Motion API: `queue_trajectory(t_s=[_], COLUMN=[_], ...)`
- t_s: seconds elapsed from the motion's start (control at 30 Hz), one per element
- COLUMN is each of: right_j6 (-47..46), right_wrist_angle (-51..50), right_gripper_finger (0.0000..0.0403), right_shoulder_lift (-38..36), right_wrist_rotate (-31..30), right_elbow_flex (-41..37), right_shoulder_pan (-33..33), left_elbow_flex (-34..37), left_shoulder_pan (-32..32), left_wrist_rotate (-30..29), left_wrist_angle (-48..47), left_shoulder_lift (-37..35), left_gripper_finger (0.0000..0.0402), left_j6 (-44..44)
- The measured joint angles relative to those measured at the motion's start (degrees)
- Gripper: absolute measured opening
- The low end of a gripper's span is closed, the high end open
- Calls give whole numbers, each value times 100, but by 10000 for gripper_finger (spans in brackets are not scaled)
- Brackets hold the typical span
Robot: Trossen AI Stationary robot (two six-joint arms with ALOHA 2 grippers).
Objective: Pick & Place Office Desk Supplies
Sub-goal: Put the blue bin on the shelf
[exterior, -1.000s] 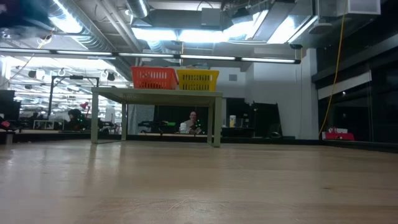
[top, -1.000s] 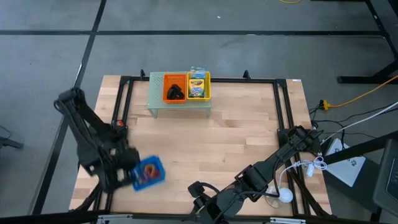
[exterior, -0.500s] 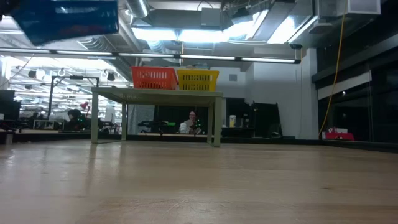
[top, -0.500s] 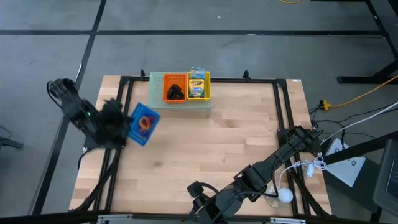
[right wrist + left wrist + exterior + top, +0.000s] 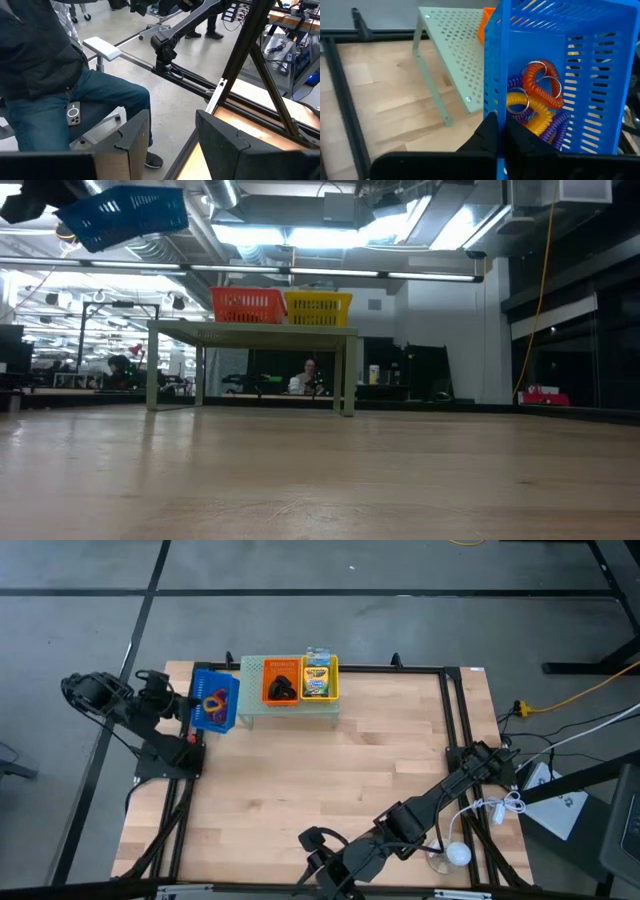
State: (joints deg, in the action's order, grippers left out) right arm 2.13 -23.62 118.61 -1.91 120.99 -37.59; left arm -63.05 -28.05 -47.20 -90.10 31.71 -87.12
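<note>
The blue basket [image 5: 214,702] is now held in the air at the far left corner of the table [image 5: 330,790], just beside the left end of the pale green mesh riser [image 5: 288,708]. A second ago it was carried low over the near left part of the table, and half a second ago it was midway along the left edge, so it has been swept from near to far and raised. In the low view it is seen tilted, above the level of the riser top.

The left gripper [image 5: 501,131] is pinched shut on the basket's left wall, with the thin blue wall clamped between the dark fingers. Inside the basket, the orange ring [image 5: 546,86], the yellow ring [image 5: 530,107] and the purple ring [image 5: 559,127] are bunched together against the lower side.

On the riser, the orange basket [image 5: 281,683] with small black clips [image 5: 284,690] and the yellow basket [image 5: 320,678] with a crayon box [image 5: 317,676] are unchanged. The free spot on the riser lies to the left of the orange basket, and the blue basket is judged to be headed there, with setting down and release not yet done.

The right gripper [image 5: 170,137] waits at the near edge of the table, its fingers spread and empty
</note>
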Motion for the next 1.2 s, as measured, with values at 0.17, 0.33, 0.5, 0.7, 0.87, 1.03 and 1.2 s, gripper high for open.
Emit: queue_trajectory(t_s=[0.17, 0.33, 0.5, 0.7, 0.87, 1.03, 1.2], right_j6=[62, 133, 136, 281, 435, 437, 437], right_wrist_angle=[2, 40, 44, 4, 6, 22, 46], right_gripper_finger=[163, 162, 162, 162, 162, 162, 162], right_shoulder_lift=[0, 0, 1, 2, 2, 2, 2], right_wrist_rotate=[2, 1, 3, 690, 859, 855, 852], right_elbow_flex=[0, -1, -2, -2, -2, -2, -2], right_shoulder_pan=[33, 136, 261, 351, 337, 387, 485], left_elbow_flex=[0, 0, 0, 0, 2, 2, 113], left_shoulder_pan=[279, 524, 586, 577, 442, 241, -99], left_wrist_rotate=[-122, -308, -367, -994, -1089, -1177, -1147], left_wrist_angle=[11, 10, 8, 6, 4, 13, 497], left_shoulder_lift=[6, -66, -226, -591, -829, -884, -875], left_gripper_finger=[4, 4, 4, 4, 4, 4, 4], left_j6=[-52, -60, -159, -60, 152, 182, 245])
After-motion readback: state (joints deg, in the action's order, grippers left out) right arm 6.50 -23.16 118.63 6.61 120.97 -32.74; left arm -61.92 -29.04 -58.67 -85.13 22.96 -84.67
